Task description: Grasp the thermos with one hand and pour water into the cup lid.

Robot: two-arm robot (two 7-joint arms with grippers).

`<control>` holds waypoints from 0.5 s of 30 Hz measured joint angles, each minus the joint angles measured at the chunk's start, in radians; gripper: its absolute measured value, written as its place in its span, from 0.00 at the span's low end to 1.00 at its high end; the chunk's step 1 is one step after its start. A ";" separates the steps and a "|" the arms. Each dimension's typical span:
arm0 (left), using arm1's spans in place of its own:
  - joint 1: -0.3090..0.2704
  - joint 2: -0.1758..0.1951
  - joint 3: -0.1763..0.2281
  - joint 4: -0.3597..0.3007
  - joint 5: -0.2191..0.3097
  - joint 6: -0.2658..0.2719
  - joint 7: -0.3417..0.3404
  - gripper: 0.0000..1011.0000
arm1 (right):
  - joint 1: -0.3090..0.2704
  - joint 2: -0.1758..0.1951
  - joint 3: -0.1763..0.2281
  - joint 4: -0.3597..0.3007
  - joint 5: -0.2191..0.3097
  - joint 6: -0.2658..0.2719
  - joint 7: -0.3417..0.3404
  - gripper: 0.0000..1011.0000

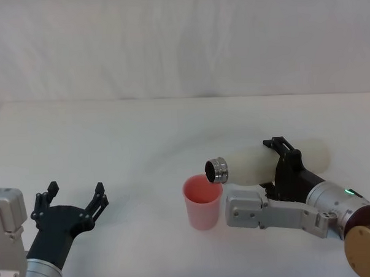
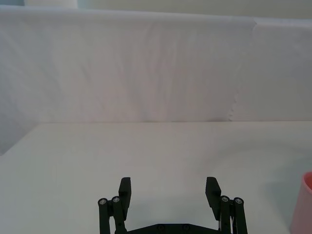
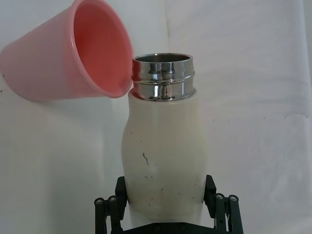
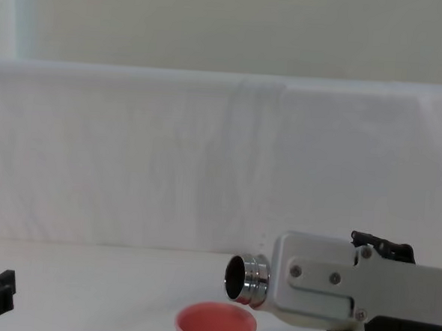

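Note:
The cream-white thermos [image 1: 254, 165] lies tipped almost level above the table, and my right gripper [image 1: 283, 167] is shut on its body. Its steel neck [image 1: 216, 169] points left, over the rim of the salmon-pink cup lid [image 1: 203, 202], which stands upright on the table. From the chest the neck [image 4: 242, 278] hangs just above the cup lid [image 4: 216, 325]. The right wrist view has the thermos [image 3: 163, 156] between my fingers [image 3: 211, 191], its open mouth next to the cup lid [image 3: 73, 51]. My left gripper [image 1: 71, 198] rests open at the near left, holding nothing.
A white cloth covers the table [image 1: 142, 134] and hangs as a backdrop behind it. The cup lid's edge [image 2: 304, 204] shows at the side of the left wrist view, well away from my left gripper [image 2: 168, 187].

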 joint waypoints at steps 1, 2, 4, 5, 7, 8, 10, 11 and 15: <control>0.000 0.000 0.000 0.000 0.000 0.000 0.000 0.99 | 0.000 0.000 -0.001 0.000 -0.003 0.000 0.001 0.94; 0.000 0.000 0.000 0.000 0.000 0.000 0.000 0.99 | 0.000 0.000 -0.001 0.000 -0.005 0.000 0.002 0.94; 0.000 0.000 0.000 0.000 0.000 0.000 0.000 0.99 | 0.001 0.000 -0.003 0.000 -0.013 0.001 0.005 0.94; 0.000 0.000 0.000 0.000 0.000 0.000 0.000 0.99 | 0.002 0.001 -0.003 0.000 -0.015 0.001 0.005 0.94; 0.000 0.000 0.000 0.000 0.000 0.000 0.000 0.99 | 0.002 0.001 -0.003 -0.001 -0.020 0.002 0.007 0.94; 0.000 0.000 0.000 0.000 0.000 0.000 0.000 0.99 | 0.003 0.001 -0.004 -0.001 -0.022 0.002 0.007 0.94; 0.000 0.000 0.000 0.000 0.000 0.000 0.000 0.99 | 0.003 0.000 -0.004 -0.002 -0.026 0.002 0.009 0.94; 0.000 0.000 0.000 0.000 0.000 0.000 0.000 0.99 | 0.003 0.000 -0.004 -0.003 -0.028 0.002 0.010 0.94; 0.000 0.000 0.000 0.000 0.000 0.000 0.000 0.99 | 0.004 0.002 -0.004 -0.005 -0.034 0.001 0.012 0.94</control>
